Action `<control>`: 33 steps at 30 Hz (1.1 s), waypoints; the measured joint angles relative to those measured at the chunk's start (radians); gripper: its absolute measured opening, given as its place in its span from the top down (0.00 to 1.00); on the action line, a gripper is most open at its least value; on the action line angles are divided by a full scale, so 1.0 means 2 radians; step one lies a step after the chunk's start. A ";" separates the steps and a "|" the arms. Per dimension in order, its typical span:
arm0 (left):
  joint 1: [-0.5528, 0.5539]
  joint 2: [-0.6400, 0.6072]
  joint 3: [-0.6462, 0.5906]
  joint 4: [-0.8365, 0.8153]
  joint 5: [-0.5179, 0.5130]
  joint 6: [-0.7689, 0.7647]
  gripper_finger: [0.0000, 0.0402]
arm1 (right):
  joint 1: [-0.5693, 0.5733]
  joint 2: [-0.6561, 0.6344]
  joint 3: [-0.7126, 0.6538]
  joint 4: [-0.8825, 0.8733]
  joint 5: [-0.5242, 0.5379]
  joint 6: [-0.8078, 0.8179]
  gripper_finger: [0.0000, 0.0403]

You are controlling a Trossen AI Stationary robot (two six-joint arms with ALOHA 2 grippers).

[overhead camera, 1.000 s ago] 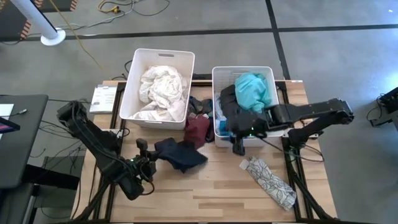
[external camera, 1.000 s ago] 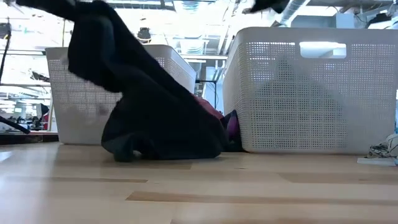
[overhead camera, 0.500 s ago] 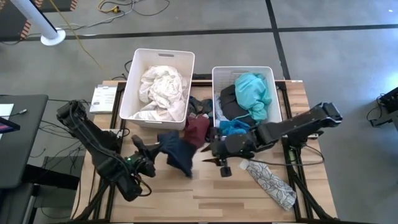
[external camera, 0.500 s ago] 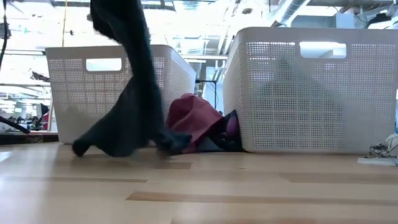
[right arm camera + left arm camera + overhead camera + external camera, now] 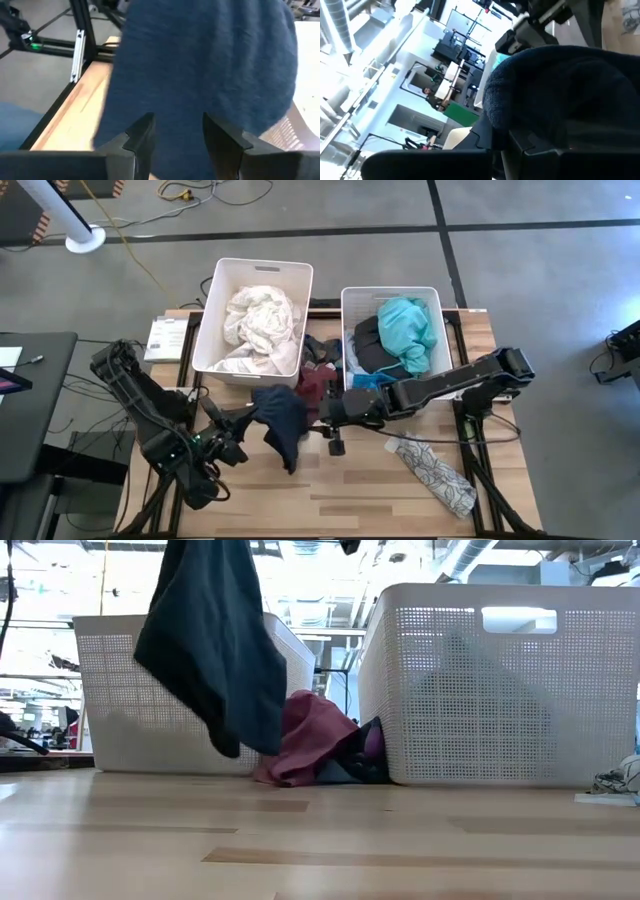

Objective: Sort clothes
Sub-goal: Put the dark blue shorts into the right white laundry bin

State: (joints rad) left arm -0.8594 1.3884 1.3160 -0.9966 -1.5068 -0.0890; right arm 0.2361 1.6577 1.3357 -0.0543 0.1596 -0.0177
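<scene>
Mostly sorted: whites filled the left bin (image 5: 212,290); left gripper (image 5: 243,427) pinched the navy garment (image 5: 281,423), right gripper (image 5: 322,411) spread beside it.

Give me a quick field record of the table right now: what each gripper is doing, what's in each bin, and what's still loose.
left gripper: shut on navy garment, holding it clear of the table
right gripper: open, right in front of the navy garment
left bin: white clothes
right bin: teal garment and black garment
between bins: maroon garment on the table
loose: patterned garment near the table's right front
</scene>
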 joint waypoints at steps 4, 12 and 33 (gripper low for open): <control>-0.013 -0.007 0.011 -0.001 -0.011 0.009 0.99 | -0.008 -0.001 0.000 0.018 0.000 -0.005 0.56; -0.046 -0.030 0.022 0.000 -0.033 0.013 0.99 | -0.009 -0.001 0.000 0.047 0.000 -0.008 0.56; -0.135 -0.089 0.022 0.172 -0.017 0.254 0.99 | -0.079 0.052 0.000 0.146 -0.183 0.056 0.56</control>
State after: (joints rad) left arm -1.1293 1.2098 1.3594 -0.6521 -1.5403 0.4182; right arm 0.0782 1.7617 1.3354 0.2382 -0.2064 0.0948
